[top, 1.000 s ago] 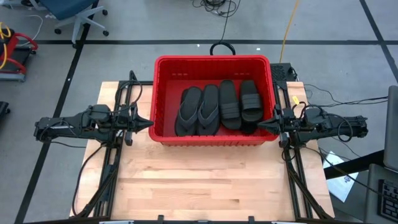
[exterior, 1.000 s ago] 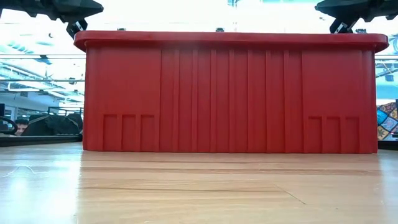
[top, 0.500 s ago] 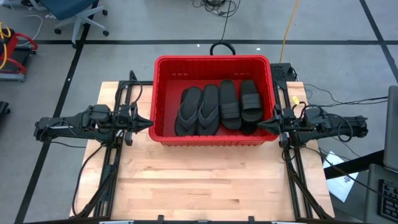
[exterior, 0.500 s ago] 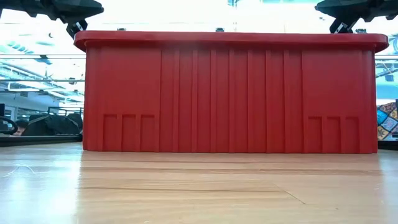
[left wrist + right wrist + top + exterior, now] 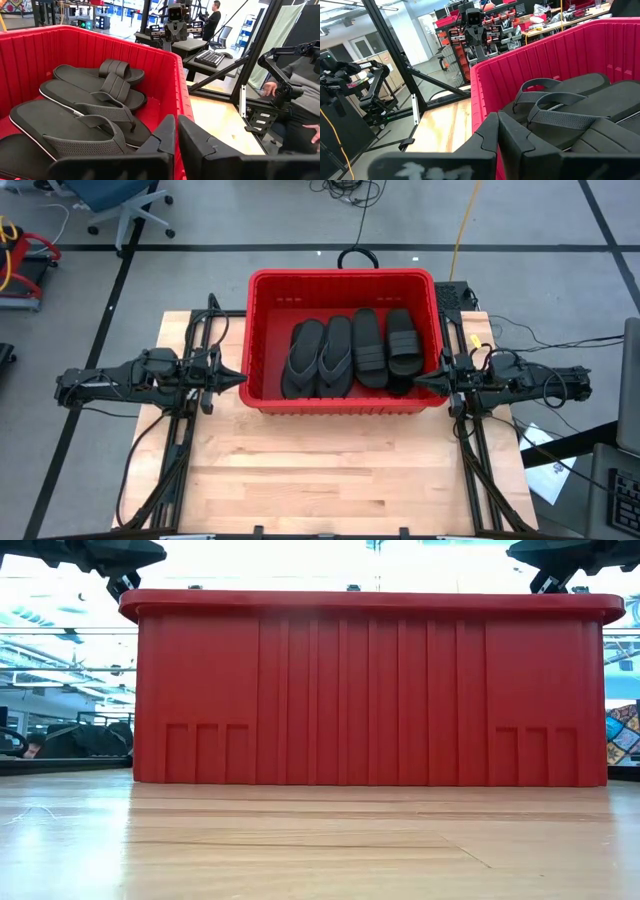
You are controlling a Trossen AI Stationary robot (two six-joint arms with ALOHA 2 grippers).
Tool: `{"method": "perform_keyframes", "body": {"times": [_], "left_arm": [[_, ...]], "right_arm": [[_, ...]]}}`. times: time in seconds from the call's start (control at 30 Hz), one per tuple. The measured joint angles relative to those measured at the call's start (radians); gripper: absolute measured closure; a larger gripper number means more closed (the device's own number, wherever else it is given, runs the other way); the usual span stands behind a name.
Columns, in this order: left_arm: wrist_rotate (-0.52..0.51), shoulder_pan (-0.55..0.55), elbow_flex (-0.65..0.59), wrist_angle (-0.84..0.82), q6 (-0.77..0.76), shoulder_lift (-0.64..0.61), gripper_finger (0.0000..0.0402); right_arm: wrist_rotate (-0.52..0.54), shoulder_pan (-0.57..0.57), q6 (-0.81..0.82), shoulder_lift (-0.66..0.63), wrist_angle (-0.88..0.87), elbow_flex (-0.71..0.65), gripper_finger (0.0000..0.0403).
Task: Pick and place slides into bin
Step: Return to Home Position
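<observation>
Four black slides (image 5: 350,352) show in the red bin (image 5: 342,276) on the bench (image 5: 330,470) — others may lie hidden beneath. The left gripper (image 5: 238,377) and right gripper (image 5: 420,380) flank its walls, jaws closed on nothing — homing well means drawing back level, clear of the rim.

No text, label, brand, number or sign is showing legibly in any view. Only a pale smear (image 5: 435,169) is appearing on the dark body of the right tool (image 5: 497,118), at the lower left of the right wrist view, and it is too blurred to read as lettering.
</observation>
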Motion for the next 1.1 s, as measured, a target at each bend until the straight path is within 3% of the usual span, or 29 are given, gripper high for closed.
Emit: {"method": "perform_keyframes", "body": {"times": [0.27, 0.67, 1.1], "left_arm": [[0.0, 0.0, 0.0, 0.0, 0.0, 0.0, 0.0374], [0.0, 0.0, 0.0, 0.0, 0.0, 0.0, 0.04], [0.0, 0.0, 0.0, 0.0, 0.0, 0.0, 0.0374]], "right_arm": [[0.0, 0.0, 0.0, 0.0, 0.0, 0.0, 0.0403], [0.0, 0.0, 0.0, 0.0, 0.0, 0.0, 0.0403], [0.0, 0.0, 0.0, 0.0, 0.0, 0.0, 0.0403]]}}
